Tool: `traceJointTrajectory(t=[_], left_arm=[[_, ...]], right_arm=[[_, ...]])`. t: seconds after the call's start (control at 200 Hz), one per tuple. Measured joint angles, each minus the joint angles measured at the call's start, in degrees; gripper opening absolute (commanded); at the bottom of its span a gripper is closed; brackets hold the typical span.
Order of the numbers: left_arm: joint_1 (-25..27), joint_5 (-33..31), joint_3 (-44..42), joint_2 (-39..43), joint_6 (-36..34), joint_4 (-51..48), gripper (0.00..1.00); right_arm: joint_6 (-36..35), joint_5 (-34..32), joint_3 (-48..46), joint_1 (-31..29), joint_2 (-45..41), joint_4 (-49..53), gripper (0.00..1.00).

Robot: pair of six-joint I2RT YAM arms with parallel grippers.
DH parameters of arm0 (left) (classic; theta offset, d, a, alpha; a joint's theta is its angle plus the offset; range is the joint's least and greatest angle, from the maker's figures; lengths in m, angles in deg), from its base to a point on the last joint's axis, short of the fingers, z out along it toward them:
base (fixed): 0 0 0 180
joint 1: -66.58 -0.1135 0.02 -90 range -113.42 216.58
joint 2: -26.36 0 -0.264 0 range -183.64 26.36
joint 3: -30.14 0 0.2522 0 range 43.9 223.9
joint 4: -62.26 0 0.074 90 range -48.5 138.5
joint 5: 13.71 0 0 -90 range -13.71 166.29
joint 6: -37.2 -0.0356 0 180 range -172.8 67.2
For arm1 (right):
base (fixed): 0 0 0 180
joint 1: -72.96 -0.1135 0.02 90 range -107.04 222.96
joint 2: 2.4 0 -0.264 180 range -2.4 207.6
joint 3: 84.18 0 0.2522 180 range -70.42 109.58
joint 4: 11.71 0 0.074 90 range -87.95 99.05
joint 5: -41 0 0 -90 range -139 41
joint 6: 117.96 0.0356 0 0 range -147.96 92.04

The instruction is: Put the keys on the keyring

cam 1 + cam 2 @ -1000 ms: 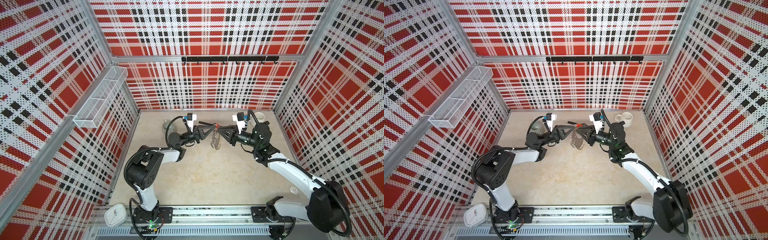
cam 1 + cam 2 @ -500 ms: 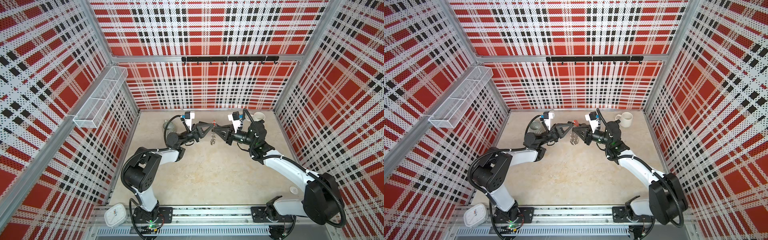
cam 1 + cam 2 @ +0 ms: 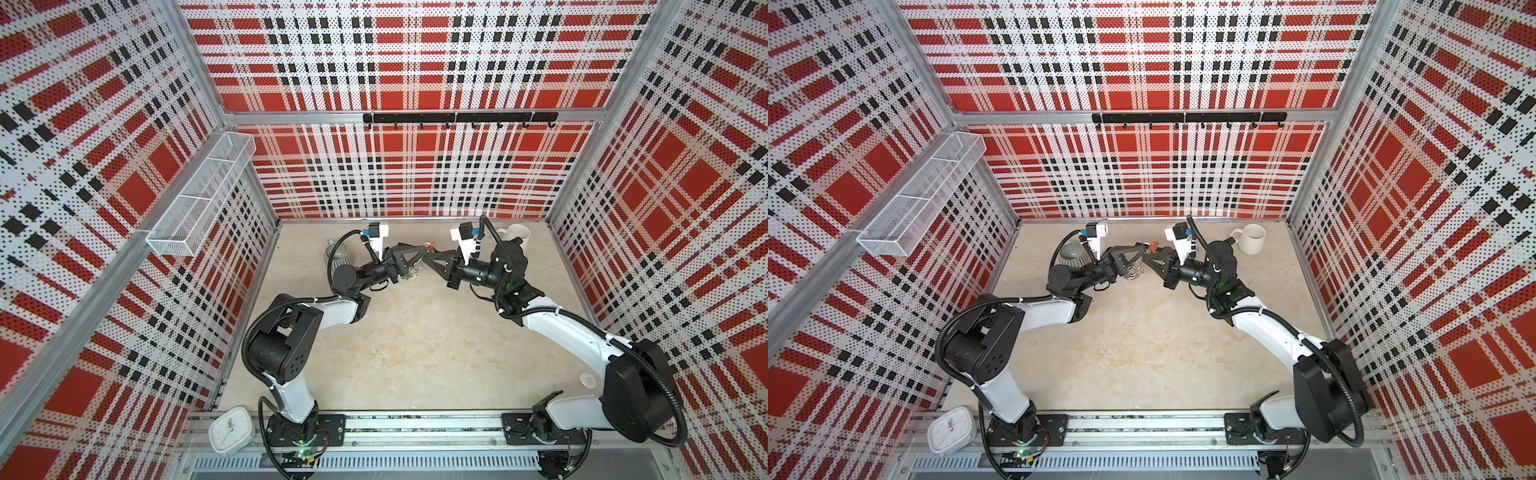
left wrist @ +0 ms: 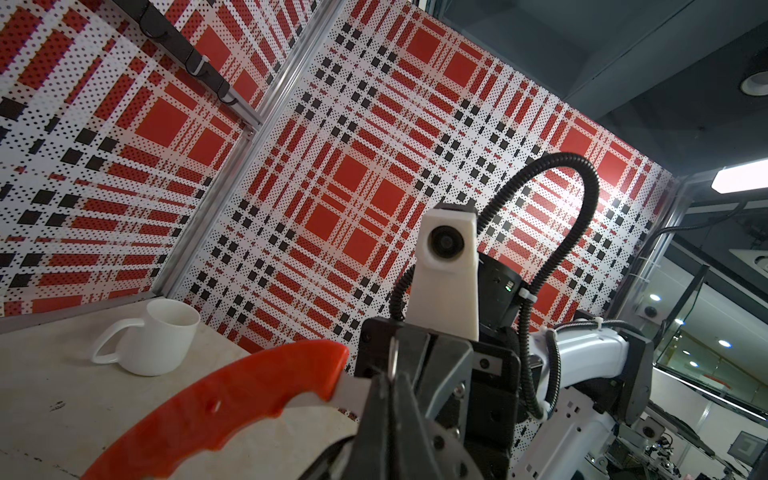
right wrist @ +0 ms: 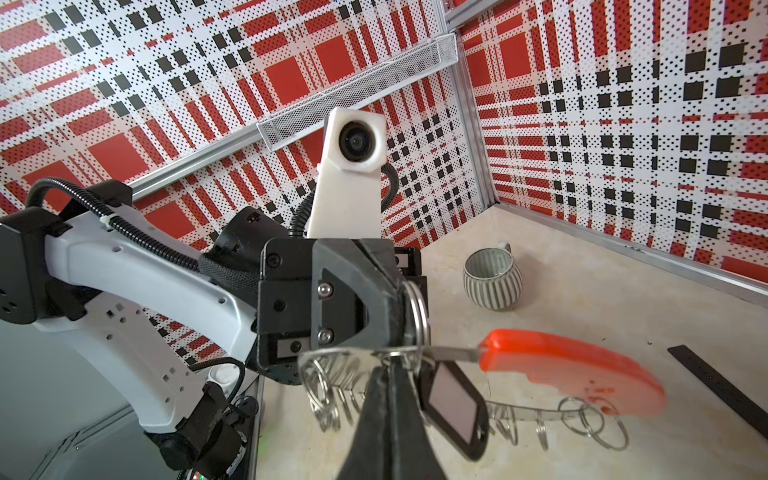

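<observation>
Left gripper clamps the keyring — right gripper is pinched closed against it, its catch hidden by its own fingers; the keys dangle below, half-hidden.

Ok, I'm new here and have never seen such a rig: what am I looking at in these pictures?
A left robot arm and a right robot arm stand at a table. Two pictures look down from overhead; two come from cameras on the arms' wrists. On the table stand a white mug and a grey ribbed cup. In mid-air the left gripper is closed on the keyring, a grey plate with a red bar and silver rings. The right gripper is closed by the ring of the black key tag.
</observation>
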Motion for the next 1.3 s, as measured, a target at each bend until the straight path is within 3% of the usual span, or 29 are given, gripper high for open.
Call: traceJointTrajectory(t=[0.631, 0.747, 0.817, 1.077, 1.298], left_arm=[[-0.07, 0.92, 0.02, 0.0, 0.28, 0.02, 0.0], [0.0, 1.03, 0.15, 0.0, 0.46, 0.0, 0.0], [0.07, 1.18, 0.72, 0.0, 0.59, 0.02, 0.0], [0.94, 2.12, 1.88, -0.02, 1.33, 0.02, 0.0], [1.4, 2.64, 3.1, -0.15, 1.9, 0.02, 0.0]], right_arm=[[-12.55, -12.17, 0.0, -0.46, -8.35, 15.23, 0.0], [-13.2, -12.72, -0.02, -0.46, -8.35, 15.65, 0.3], [-13.57, -12.28, 0.0, -0.48, -8.15, 15.47, 0.38], [-13.29, -8.79, 0.31, -0.52, -4.81, 14.97, 0.37], [-12.85, -7.78, 1.88, -0.61, -3.67, 14.16, 0.21]])
